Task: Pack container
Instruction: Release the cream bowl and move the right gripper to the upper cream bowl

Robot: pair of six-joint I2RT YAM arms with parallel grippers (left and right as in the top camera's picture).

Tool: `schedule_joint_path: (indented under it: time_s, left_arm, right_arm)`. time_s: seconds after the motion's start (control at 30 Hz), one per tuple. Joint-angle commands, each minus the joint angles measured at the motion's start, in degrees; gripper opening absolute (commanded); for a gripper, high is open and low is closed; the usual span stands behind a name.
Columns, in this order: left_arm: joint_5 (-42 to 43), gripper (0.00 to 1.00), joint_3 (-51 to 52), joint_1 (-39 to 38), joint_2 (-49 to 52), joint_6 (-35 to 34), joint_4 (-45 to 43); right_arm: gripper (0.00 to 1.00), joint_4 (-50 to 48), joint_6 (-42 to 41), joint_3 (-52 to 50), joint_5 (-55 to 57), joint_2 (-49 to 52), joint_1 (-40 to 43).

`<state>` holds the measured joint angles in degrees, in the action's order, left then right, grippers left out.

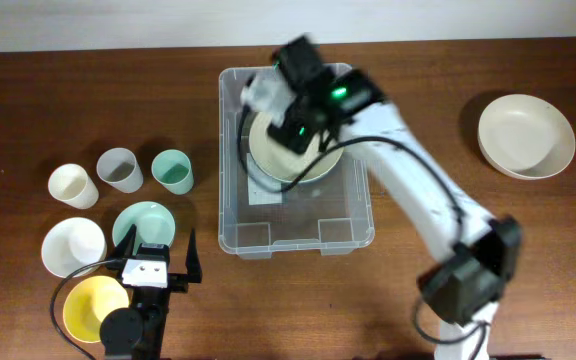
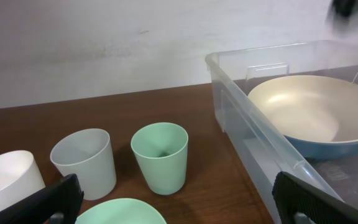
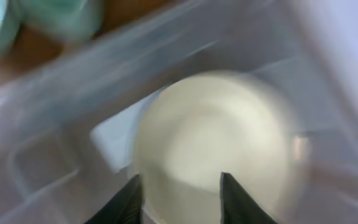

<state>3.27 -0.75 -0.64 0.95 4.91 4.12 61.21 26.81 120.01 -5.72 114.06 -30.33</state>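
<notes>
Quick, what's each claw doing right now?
Left gripper: open, empty.
Right gripper: open over the cream bowl in the container, gripping nothing.

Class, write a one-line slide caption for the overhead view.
Right gripper hovers over a cream bowl lying in the clear plastic container.

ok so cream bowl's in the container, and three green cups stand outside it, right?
No: only one green cup; the others are a grey cup and a white cup. The cream bowl is in the container, per left wrist view.
</notes>
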Motion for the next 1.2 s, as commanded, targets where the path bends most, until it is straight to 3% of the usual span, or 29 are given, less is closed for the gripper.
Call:
schedule_joint_path:
  time_s: [0.0, 0.07, 0.27, 0.37, 0.43, 0.67, 1.03, 1.17]
  left_arm:
    - [1.0, 1.00, 0.2, -0.1, -0.2, 0.3, 0.2]
    - [1.0, 1.00, 0.2, -0.1, -0.2, 0.3, 0.2]
    - [1.0, 1.00, 0.2, -0.1, -0.2, 0.3, 0.2]
    - [1.0, 1.00, 0.2, -0.1, -0.2, 0.3, 0.2]
    - [1.0, 1.00, 0.2, -0.1, -0.2, 0.3, 0.2]
    - [1.0, 1.00, 0.2, -0.1, -0.2, 0.3, 0.2]
    - [1.0, 1.00, 0.2, -0.1, -0.2, 0.3, 0.2]
    - [1.0, 1.00, 0.2, -0.1, -0.2, 0.3, 0.2]
  right_arm:
    - [0.52, 0.1, -14.6, 5.9, 13.6, -6.2, 6.7]
    - [0.52, 0.1, -18.6, 6.1, 16.4, -6.3, 11.0]
    - [0.71, 2.3, -27.3, 5.3, 16.5, 1.0, 30.2]
    - [0.72, 3.0, -27.3, 5.1, 13.9, 5.7, 35.3]
    - [0.79, 3.4, -27.4, 5.1, 13.9, 10.3, 38.7]
    - [0.81, 3.1, -29.4, 5.1, 12.8, 20.0, 44.0]
    - [0.81, 1.8, -29.9, 5.0, 13.0, 29.8, 44.8]
    - [0.71, 1.6, -30.8, 4.6, 14.0, 31.1, 45.1]
